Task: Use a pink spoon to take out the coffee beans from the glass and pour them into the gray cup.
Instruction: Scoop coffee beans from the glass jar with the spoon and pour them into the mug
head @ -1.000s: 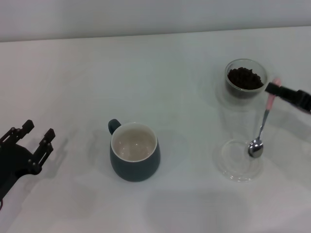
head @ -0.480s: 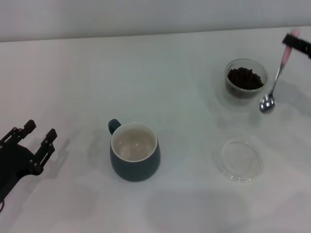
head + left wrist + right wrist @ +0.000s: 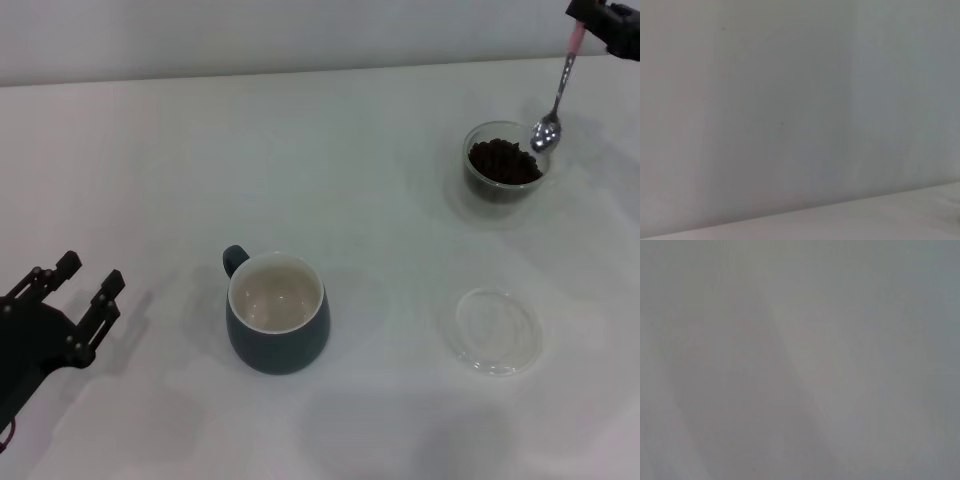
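Observation:
In the head view my right gripper (image 3: 590, 18) is at the top right corner, shut on the pink handle of the pink spoon (image 3: 556, 100). The spoon hangs down with its silver bowl just above the right rim of the glass (image 3: 507, 163), which holds the coffee beans (image 3: 503, 160). The gray cup (image 3: 277, 312) stands upright near the middle, its cream inside bare, its handle at the far left. My left gripper (image 3: 82, 283) is open and idle at the lower left, well apart from the cup. Both wrist views show only blank pale surfaces.
A flat clear round saucer (image 3: 492, 330) lies on the white table (image 3: 380, 200) in front of the glass, to the right of the gray cup. A pale wall runs along the table's far edge.
My right gripper lifted the pink spoon off the clear saucer and carried it up and away, to just above the glass's right rim. The left gripper shifted only slightly.

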{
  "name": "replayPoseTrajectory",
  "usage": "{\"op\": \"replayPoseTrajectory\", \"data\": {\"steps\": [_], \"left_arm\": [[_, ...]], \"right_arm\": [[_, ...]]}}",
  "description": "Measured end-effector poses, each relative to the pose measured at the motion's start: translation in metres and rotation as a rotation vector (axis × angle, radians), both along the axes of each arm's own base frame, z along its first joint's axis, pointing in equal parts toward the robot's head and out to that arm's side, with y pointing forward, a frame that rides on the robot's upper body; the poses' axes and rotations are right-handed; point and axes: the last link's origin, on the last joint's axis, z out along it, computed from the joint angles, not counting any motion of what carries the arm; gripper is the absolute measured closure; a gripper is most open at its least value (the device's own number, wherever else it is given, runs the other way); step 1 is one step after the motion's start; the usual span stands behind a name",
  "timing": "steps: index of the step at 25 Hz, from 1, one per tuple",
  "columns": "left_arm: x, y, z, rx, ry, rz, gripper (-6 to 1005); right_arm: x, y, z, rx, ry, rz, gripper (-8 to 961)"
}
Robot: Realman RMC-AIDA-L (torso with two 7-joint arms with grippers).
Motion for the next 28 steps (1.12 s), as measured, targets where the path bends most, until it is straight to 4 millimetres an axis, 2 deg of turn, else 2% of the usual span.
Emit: {"op": "replayPoseTrajectory", "data": {"steps": [7, 15, 28], "left_arm": [[0.002, 0.001, 0.000, -0.001, -0.001, -0.011, 465], [0.003, 0.004, 0.001, 0.001, 0.001, -0.021, 464], [0.003, 0.006, 0.003, 0.015, 0.018, -0.029, 465]], "right_arm": [[0.000, 0.009, -0.009, 0.043, -0.099, -0.007, 805], [0.002, 0.013, -0.030, 0.046, -0.140, -0.041, 806], [0.017, 0.012, -0.044, 0.048, -0.026, -0.182, 806]]}}
